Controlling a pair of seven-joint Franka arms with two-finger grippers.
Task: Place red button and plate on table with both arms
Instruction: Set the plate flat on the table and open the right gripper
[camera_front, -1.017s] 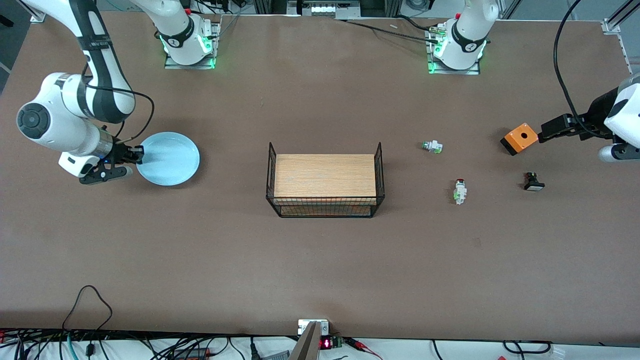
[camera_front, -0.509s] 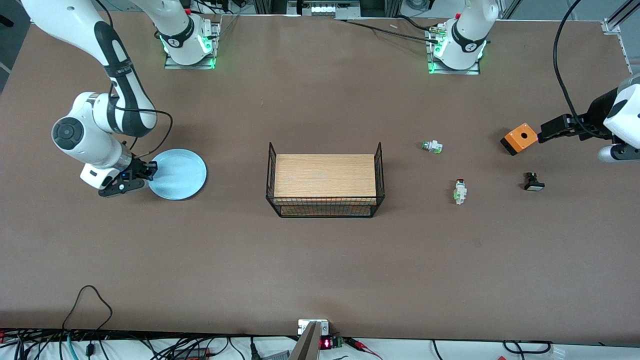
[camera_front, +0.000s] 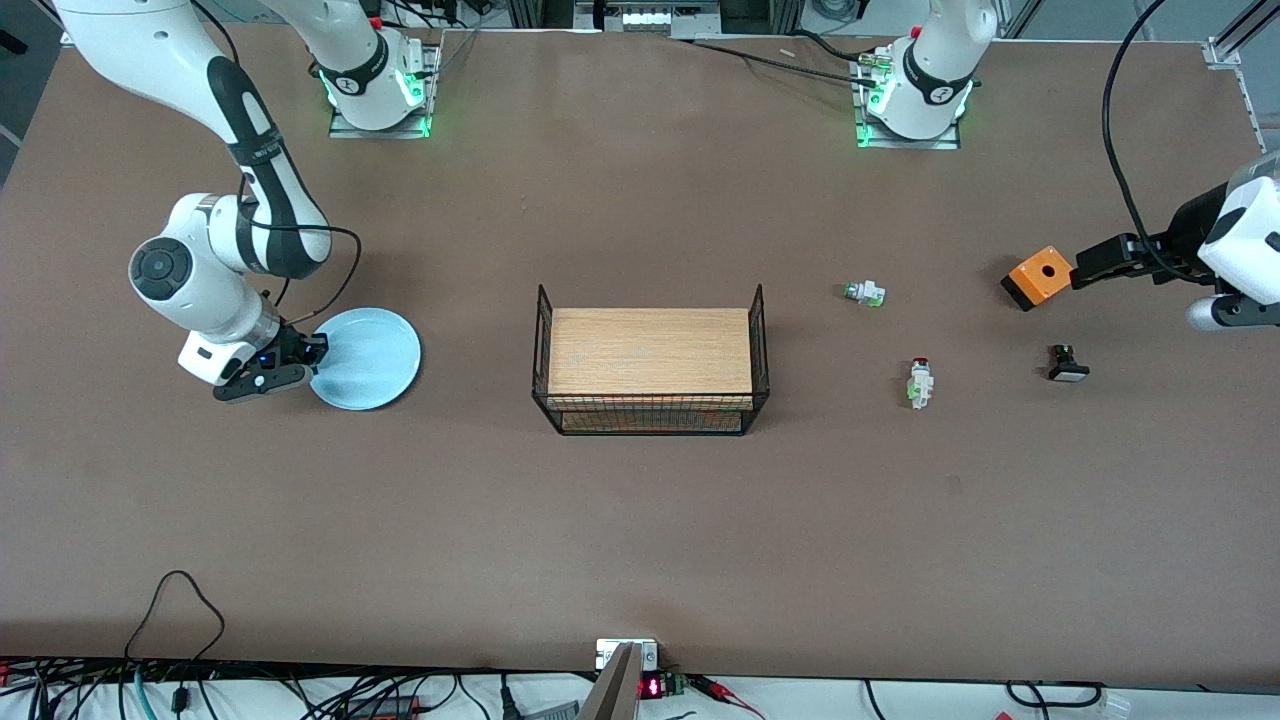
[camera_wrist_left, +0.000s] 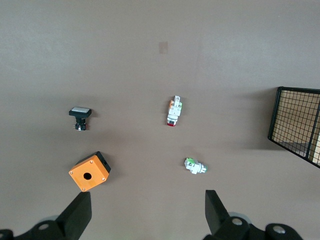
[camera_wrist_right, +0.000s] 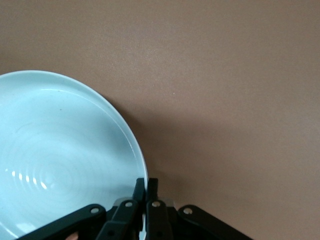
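Brown matting covers the whole bench (camera_front: 640, 520), seen from the front camera with both arm bases along its upper edge. At the right arm's end, the right gripper (camera_front: 312, 357) has its jaws clamped on the rim of the pale blue plate (camera_front: 368, 358); whether the plate rests on the bench or hangs just above it cannot be told. Mid-bench stands a black wire basket with a wooden floor (camera_front: 650, 351). Toward the left arm's end lies the red button (camera_front: 919, 382), flat on the bench, its red cap pointing away from the camera. A similar white switch without a red cap (camera_front: 864, 293) lies farther from the camera. An orange box (camera_front: 1040, 276) sits near the bench's end, and a black button with a white face (camera_front: 1067, 364) lies nearer the camera than it. The left gripper (camera_front: 1085, 268) hangs high above the orange box, jaws apart and empty.

From the left wrist, the two spread fingers (camera_wrist_left: 77, 215) frame the orange box (camera_wrist_left: 90, 171), the black button (camera_wrist_left: 80, 114), the red button (camera_wrist_left: 173, 110), the white switch (camera_wrist_left: 195, 167) and a corner of the basket (camera_wrist_left: 295, 122).

From the right wrist, the closed fingers (camera_wrist_right: 139, 192) pinch the plate (camera_wrist_right: 55, 155) at its rim, over bare brown bench (camera_wrist_right: 225, 90).
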